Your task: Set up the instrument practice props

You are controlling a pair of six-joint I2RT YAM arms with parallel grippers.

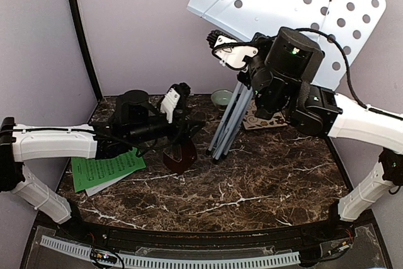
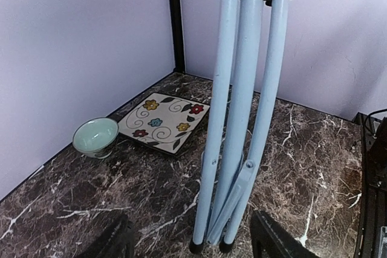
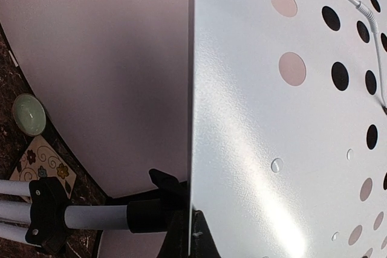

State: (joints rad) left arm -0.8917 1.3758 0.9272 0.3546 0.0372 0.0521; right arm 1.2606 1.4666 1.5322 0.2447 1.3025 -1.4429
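Observation:
The white hole-punched music-stand desk (image 1: 296, 4) hangs tilted high at the back right. My right gripper (image 1: 218, 41) is shut on the desk's edge (image 3: 242, 119), and the sheet runs between its jaws (image 3: 193, 237). Under it the pale tripod legs (image 1: 230, 124) are folded together, feet on the table. In the left wrist view the legs (image 2: 242, 119) stand just ahead of my left gripper (image 2: 193, 247), which is open, fingers clear of them on both sides. The dark red-brown metronome (image 1: 179, 155) sits below the left gripper (image 1: 184, 110). Green and white music sheets (image 1: 104, 169) lie at the left.
A small pale-green bowl (image 1: 221, 97) and a flower-patterned tile (image 1: 264, 120) sit at the back by the wall, behind the legs. Purple walls close the back and both sides. A black corner post (image 2: 175, 22) rises behind the bowl (image 2: 95, 136) and tile (image 2: 163, 122).

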